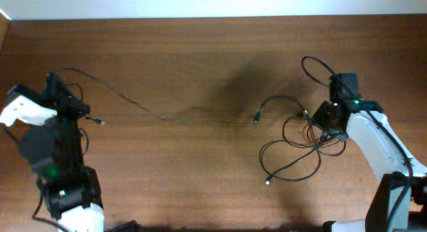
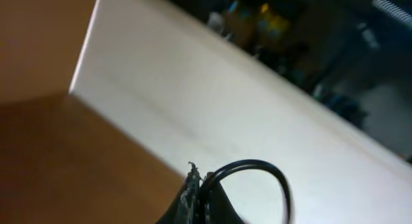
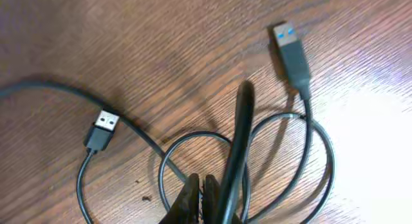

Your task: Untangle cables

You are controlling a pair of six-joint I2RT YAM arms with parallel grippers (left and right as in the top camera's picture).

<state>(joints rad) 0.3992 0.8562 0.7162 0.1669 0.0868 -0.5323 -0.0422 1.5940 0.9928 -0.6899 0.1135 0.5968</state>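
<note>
Two thin black cables (image 3: 239, 130), on a brown wooden table (image 1: 200, 185). Location: mostly the table's right half, heaped in overlapping loops just in front of the right gripper (image 1: 320, 123), with one more loop standing off on that gripper's far side. One strand, long axis running left to right, stretched from the left gripper (image 1: 65, 99) across the table toward the middle, dipping toward the near edge on the way; where it met the heap was too faint to trace from overhead. Plugs, overhead: left-hand plug (image 1: 100, 122) on a short tail just right of the left gripper, pointing right; middle plug (image 1: 256, 117) just left of the heap, pointing near-left; near plug (image 1: 268, 182) at the heap's near side, also pointing near-left. Plugs, right wrist view: silver-tipped plug (image 3: 102, 130) pointing up and slightly right in the frame; blue-tongued plug (image 3: 290, 50) pointing toward the top of the frame, its cord curving back down into the loops. Right gripper: fingers (image 3: 193, 198) closed together on a strand that ran up the frame from between them, blurred by nearness, above loops lying on the wood. Left gripper: tilted upward toward a pale surface (image 2: 193, 102), fingers (image 2: 190, 198) pinched together on a strand that arched out to the right in a tight bow.
</note>
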